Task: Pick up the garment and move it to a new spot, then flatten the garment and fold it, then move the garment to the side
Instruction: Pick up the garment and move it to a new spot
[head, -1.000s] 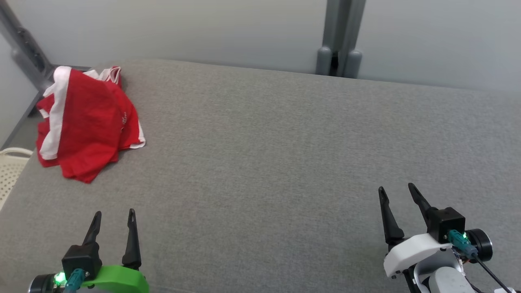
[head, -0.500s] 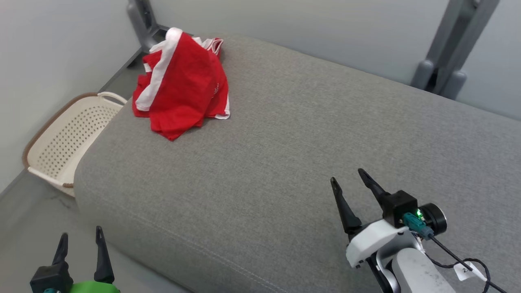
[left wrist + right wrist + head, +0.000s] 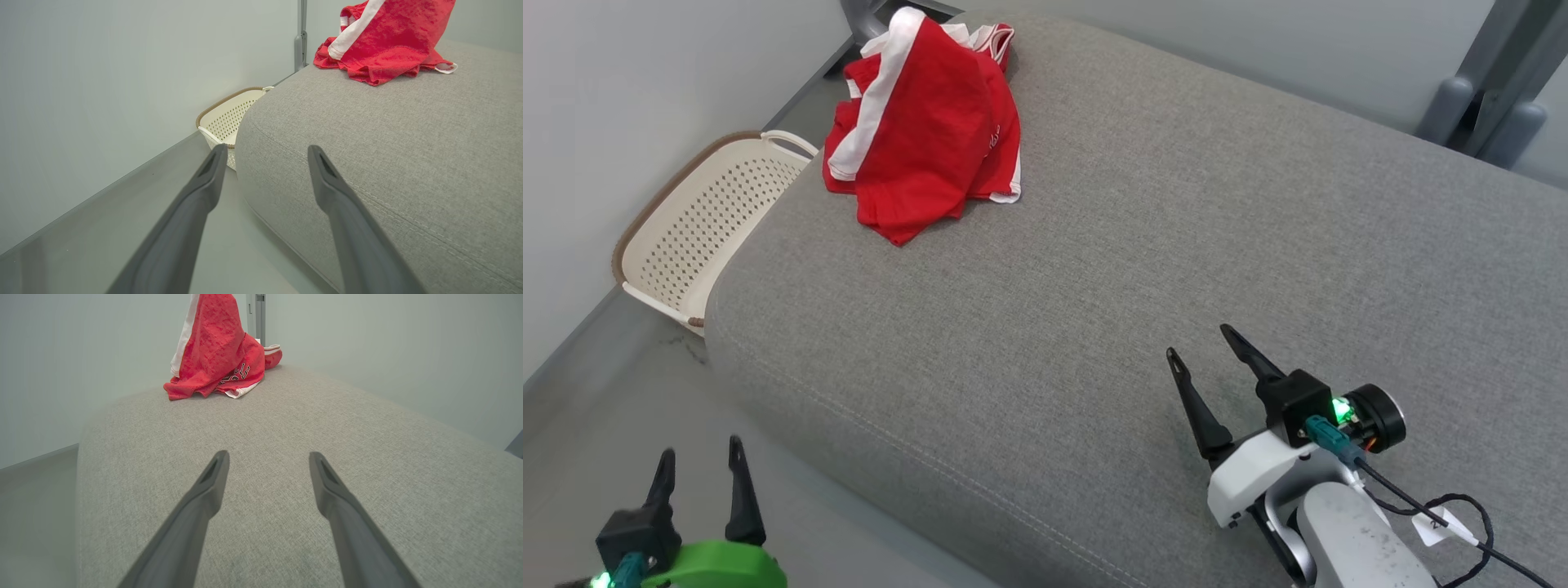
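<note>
The garment (image 3: 927, 135) is a red jersey with white trim, lying crumpled in a heap at the far left corner of the grey cushioned surface (image 3: 1143, 245). It also appears as a red garment (image 3: 388, 38) far ahead in the left wrist view and as a garment (image 3: 218, 351) with dark lettering in the right wrist view. My left gripper (image 3: 701, 461) hangs open over the floor, off the cushion's left edge. My right gripper (image 3: 1199, 343) is open above the near right part of the cushion, nothing between its fingers. Both are far from the jersey.
A cream perforated basket (image 3: 698, 229) with a brown rim stands on the floor against the cushion's left end, below the jersey. Grey wall posts (image 3: 1486, 90) rise behind the cushion. A pale wall runs along the left, with grey floor (image 3: 596, 441) beneath my left gripper.
The head camera has turned left, so the whole picture shifted right and the basket and floor came into sight. The jersey lies as before. Both grippers stay open.
</note>
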Available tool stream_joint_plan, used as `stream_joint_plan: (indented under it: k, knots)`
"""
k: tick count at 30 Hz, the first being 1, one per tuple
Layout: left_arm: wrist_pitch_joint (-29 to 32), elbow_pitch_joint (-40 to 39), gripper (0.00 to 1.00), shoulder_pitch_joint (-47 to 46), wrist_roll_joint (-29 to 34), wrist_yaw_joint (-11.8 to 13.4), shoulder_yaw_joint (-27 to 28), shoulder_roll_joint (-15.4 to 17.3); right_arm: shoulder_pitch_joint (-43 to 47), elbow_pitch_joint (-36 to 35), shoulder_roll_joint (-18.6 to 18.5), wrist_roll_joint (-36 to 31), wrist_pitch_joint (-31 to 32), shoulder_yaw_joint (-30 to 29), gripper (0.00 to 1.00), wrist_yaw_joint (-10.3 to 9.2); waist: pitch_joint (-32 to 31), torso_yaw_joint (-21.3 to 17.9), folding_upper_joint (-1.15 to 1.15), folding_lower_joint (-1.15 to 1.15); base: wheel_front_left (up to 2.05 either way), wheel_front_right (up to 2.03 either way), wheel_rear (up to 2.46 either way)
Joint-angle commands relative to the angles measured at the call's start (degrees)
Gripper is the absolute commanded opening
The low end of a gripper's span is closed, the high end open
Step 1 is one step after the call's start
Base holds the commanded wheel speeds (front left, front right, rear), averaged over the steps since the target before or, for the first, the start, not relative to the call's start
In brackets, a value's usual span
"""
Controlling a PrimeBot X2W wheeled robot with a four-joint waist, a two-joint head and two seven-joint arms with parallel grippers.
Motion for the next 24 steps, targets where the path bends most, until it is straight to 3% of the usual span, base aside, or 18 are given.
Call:
stream_joint_plan:
  k: [1,5,9,16,24]
  knots:
    - [-0.04,0.67,1.0,-2.58,-0.74,-0.41,-0.6,-0.07,-0.68,-0.43,-0.86,-0.61,-0.17,-0.69,1.0,-0.06,2.21,0.01,0.0,0.0,0.0,0.0,0.0]
    - [-0.04,2.5,1.0,-8.16,-1.77,-1.22,-2.67,0.12,-0.14,-2.06,-1.74,-2.09,-0.17,-2.47,1.0,-0.06,5.25,-0.01,0.0,0.0,0.0,0.0,0.0]
    - [-0.04,3.13,1.0,-13.61,-5.64,-1.49,-5.05,2.54,-1.9,-4.54,-2.25,-3.54,-0.17,-2.21,1.0,-0.06,9.55,-2.75,0.0,0.0,0.0,0.0,0.0]
    - [-0.04,3.72,1.0,-22.77,-12.51,-1.5,-11.94,10.65,-5.17,-7.87,-4.23,-5.06,-0.17,-0.35,1.0,-0.06,16.65,-6.88,0.0,0.0,0.0,0.0,0.0]
    - [-0.04,6.19,1.0,-34.13,-15.22,-1.51,-18.28,17.65,-6.68,-10.75,-4.8,-5.68,-0.17,-0.17,1.0,-0.06,21.28,-10.31,0.0,0.0,0.0,0.0,0.0]
